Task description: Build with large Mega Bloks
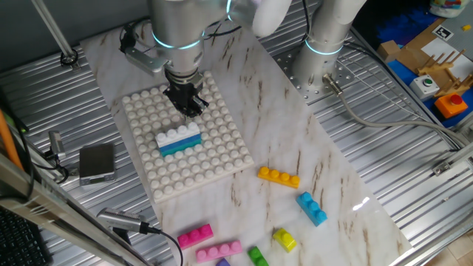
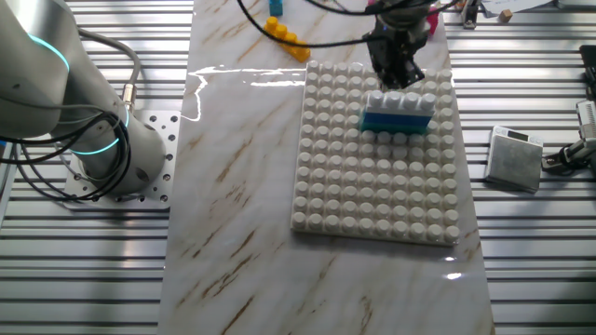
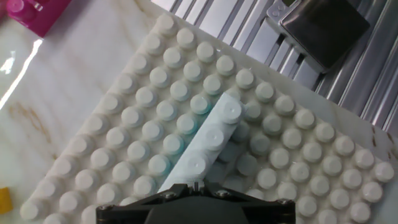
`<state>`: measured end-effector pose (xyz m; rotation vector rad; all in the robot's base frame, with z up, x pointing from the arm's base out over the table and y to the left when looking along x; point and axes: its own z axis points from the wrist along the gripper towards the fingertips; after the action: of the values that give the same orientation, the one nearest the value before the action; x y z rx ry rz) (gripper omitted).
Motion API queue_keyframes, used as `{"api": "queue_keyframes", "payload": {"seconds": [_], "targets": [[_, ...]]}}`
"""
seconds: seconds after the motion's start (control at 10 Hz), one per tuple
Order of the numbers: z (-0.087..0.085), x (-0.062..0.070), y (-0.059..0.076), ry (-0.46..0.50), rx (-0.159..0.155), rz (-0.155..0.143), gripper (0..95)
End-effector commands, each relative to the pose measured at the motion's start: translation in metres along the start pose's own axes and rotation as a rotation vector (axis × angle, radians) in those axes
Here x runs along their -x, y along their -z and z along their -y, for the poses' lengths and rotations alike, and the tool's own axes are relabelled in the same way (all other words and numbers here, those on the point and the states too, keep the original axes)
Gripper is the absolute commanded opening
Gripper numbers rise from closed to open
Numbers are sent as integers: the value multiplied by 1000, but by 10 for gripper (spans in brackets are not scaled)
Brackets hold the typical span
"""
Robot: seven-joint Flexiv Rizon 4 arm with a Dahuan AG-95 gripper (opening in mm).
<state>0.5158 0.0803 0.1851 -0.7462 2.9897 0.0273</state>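
Hand view: end effector (image 3: 198,186) points straight down just above the white brick (image 3: 208,140), which is stacked on a blue brick over a teal one (image 1: 181,148) on the studded baseplate (image 1: 222,159). Fingers closed. Arm vertical over the table (image 1: 325,177).

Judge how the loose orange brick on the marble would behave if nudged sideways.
The orange brick lies flat and long, so it would likely slide or pivot rather than roll or tip. The glossy marble sheet probably offers little grip. It looks like rigid moulded plastic, likely light.
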Motion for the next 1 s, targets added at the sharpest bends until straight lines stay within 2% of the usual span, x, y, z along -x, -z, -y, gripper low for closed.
{"api": "queue_keyframes", "payload": {"seconds": [0.1, 0.3, 0.4, 0.7, 1.0], "targets": [[-12, 20, 1, -8, 15, 6, 0], [-17, 34, -4, 3, 14, 11, 0], [-22, 45, -10, -6, 26, 21, 0], [-39, 69, -19, -42, 29, 11, 0], [-62, 79, -23, -73, 30, -1, 0]]}}
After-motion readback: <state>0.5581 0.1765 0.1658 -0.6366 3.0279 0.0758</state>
